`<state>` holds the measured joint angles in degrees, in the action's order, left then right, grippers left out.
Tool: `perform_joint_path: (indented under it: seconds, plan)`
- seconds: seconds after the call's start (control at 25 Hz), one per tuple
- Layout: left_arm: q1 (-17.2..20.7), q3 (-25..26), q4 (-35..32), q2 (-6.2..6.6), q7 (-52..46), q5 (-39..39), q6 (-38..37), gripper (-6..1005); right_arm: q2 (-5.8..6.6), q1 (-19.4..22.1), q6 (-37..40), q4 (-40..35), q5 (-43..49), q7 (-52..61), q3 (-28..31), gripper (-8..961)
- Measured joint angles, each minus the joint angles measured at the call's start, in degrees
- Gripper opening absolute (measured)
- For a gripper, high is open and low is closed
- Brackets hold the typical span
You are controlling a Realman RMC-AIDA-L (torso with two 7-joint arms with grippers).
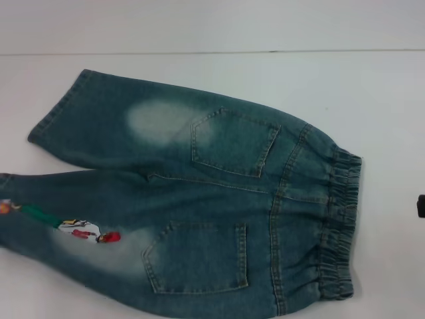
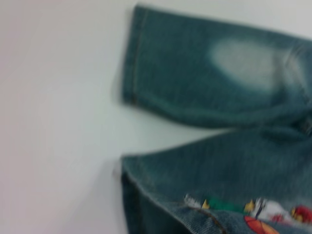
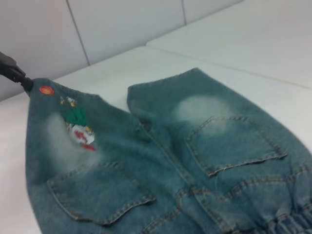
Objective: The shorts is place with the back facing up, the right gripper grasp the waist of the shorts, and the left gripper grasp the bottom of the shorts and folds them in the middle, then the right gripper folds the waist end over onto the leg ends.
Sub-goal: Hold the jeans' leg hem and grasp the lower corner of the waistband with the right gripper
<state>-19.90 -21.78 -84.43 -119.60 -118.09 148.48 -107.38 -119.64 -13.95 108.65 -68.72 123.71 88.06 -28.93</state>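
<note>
The shorts (image 1: pixel 199 199) lie back-up on the tabletop (image 1: pixel 372 86), waist (image 1: pixel 340 222) at three o'clock, hems at nine. The left gripper (image 3: pixel 13 72) meets the printed leg's hem corner, jaws unclear. The right gripper (image 1: pixel 421 206) must reach the waist next.

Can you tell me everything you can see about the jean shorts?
The shorts are long, made of faded blue denim, lying on a white table with the back up. Two stitched back pockets show, each near a pale bleached patch. The ruched elastic waist points to the robot's right, the two leg hems to its left. A red, white and green cartoon print sits on the nearer leg. A dark pincer tip touches that leg's hem corner.
</note>
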Motion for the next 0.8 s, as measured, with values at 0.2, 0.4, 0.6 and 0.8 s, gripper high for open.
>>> perform_joint_path:
  seconds: [0.2,0.4,0.6,0.8]
  plan:
    - [-3.43,-1.81,4.61,0.00,0.78,-0.17,1.50,38,-0.15,-1.00,-0.27,0.80,0.07,-0.08,0.19,51]
    - [-4.03,-2.32,5.71,0.43,0.30,0.05,2.09,38,-0.03,-1.44,-0.38,0.74,1.25,1.51,-1.90,58]
    - [-3.82,-2.32,6.43,0.69,0.12,0.41,2.26,38,0.08,-4.60,-0.68,0.82,6.57,6.51,-4.37,66]
    - [-4.03,-2.60,8.43,0.77,0.13,2.73,3.76,39,0.01,-10.66,0.14,1.81,15.59,12.54,-9.77,238]
